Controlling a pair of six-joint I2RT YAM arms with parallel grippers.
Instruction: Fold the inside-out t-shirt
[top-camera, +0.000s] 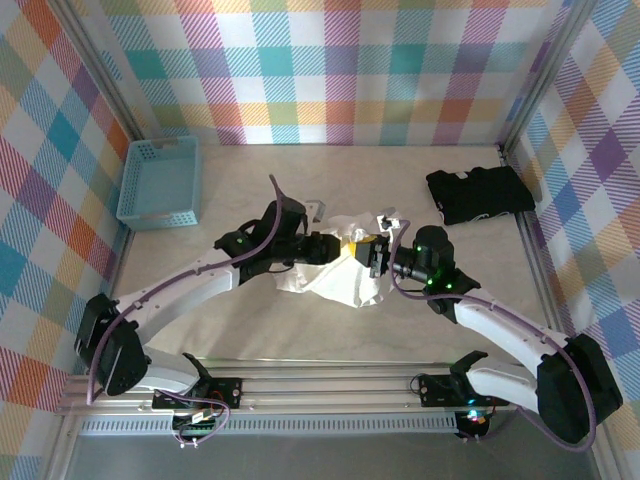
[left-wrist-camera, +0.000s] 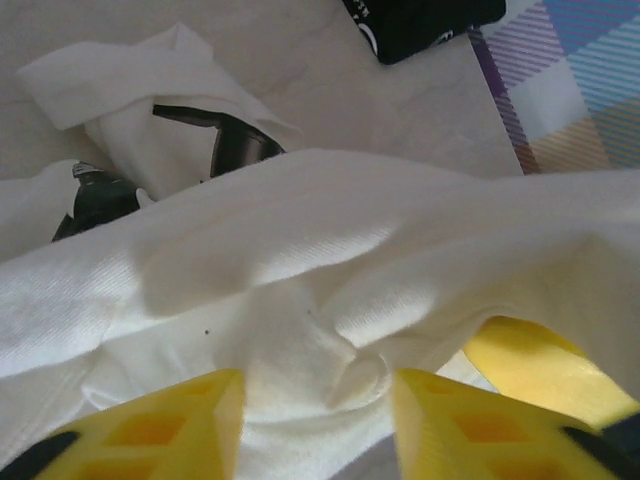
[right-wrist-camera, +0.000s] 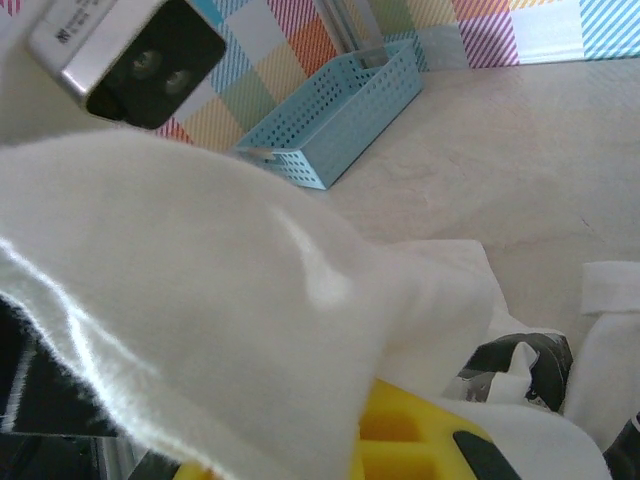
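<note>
Left claw (left-wrist-camera: 318, 405) closing on bunched t-shirt (left-wrist-camera: 330, 230); right claw (top-camera: 373, 256) cloth-draped.

Left tool (top-camera: 340, 247), right tool (top-camera: 372, 255), nearly tip-to-tip

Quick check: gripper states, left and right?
Left gripper: closing on a bunch of the inside-out t-shirt.
Right gripper: nearly closed; cloth covers most of its fingers.

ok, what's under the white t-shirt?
Yellow right fingers stick out beneath the t-shirt. The cloth hides most of the right ones and the table directly below.
</note>
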